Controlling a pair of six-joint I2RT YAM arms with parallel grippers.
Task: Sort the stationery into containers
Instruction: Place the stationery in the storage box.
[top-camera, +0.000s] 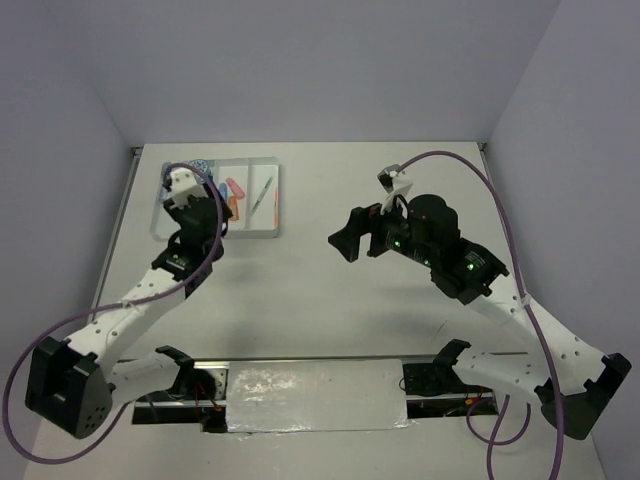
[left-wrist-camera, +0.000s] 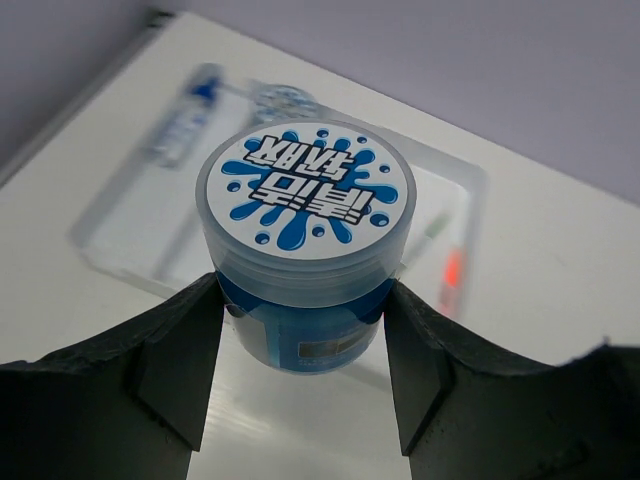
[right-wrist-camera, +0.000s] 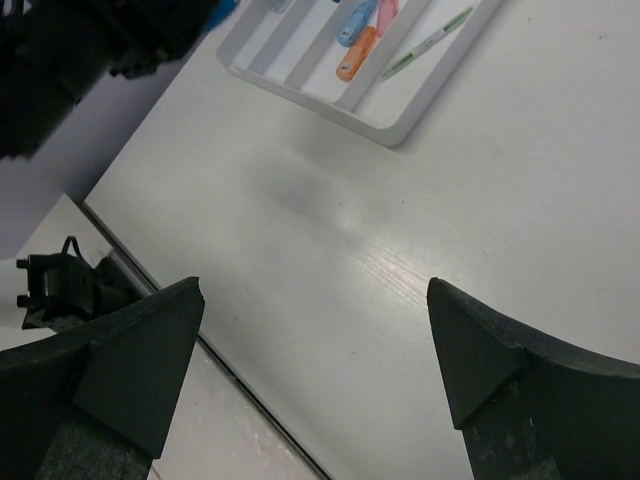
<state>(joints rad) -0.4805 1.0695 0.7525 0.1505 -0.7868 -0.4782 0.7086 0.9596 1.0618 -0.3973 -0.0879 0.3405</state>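
Left wrist: left gripper (left-wrist-camera: 303, 290), jaws part-way apart, clamped on a blue round jar (left-wrist-camera: 305, 190) held above the white tray (left-wrist-camera: 470, 180). Tray contents blurred, and the jar's underside is hidden. Step judged: placing. Next: lower into a compartment and release.
Right wrist: right gripper (right-wrist-camera: 315, 295) wide open, holding nothing, over the desk (right-wrist-camera: 450, 250). Tray cut off at the frame's top.
Top view: tray toward the desk's far-left corner, partly covered by the left arm. Grey-green pen (top-camera: 263, 195) lies in the compartment nearest the desk's right edge.
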